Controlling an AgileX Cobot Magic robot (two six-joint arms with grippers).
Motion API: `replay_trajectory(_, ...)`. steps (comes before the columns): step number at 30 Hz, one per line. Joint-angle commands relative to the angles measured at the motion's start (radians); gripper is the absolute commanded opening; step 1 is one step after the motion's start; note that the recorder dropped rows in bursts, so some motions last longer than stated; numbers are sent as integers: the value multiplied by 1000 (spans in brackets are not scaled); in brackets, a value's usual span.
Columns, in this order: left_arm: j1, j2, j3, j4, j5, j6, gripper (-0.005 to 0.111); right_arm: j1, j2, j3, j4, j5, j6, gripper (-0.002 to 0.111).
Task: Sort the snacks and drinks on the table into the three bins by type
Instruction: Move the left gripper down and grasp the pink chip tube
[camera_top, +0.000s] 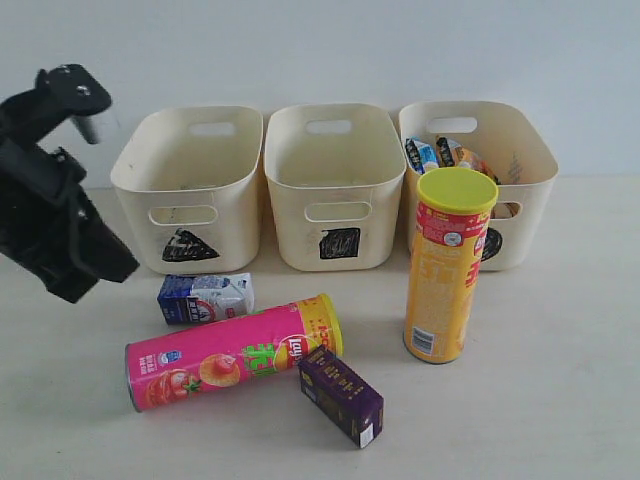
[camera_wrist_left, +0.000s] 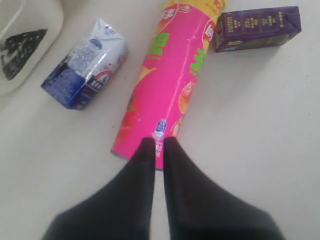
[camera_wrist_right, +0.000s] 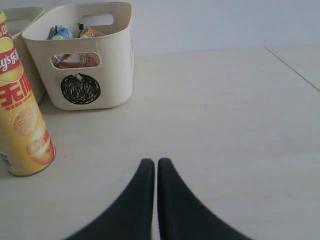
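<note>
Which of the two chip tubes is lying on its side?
The pink chip tube lies on its side; the yellow chip tube stands upright, with its lid on top.

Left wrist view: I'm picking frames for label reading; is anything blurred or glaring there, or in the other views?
Left wrist view: the left tool is soft-edged, a pale sheen streaks the pink chip tube, milk carton print smeared. Exterior view: even light, faint shadows, the yellow chip tube readable. Right wrist view: right tool blurred, circle bin crisp.
</note>
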Motion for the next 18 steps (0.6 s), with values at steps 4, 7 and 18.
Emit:
replay_trajectory(4, -70, 134, -81, 30, 29, 12, 49, 2, -5, 4, -1, -6, 6, 0)
replay_trajectory(7, -70, 190, -97, 43, 39, 16, 80, 2, -5, 4, -1, -6, 6, 0)
replay_trajectory(18, -102, 368, -108, 104, 22, 68, 85, 2, -5, 4, -1, -8, 6, 0)
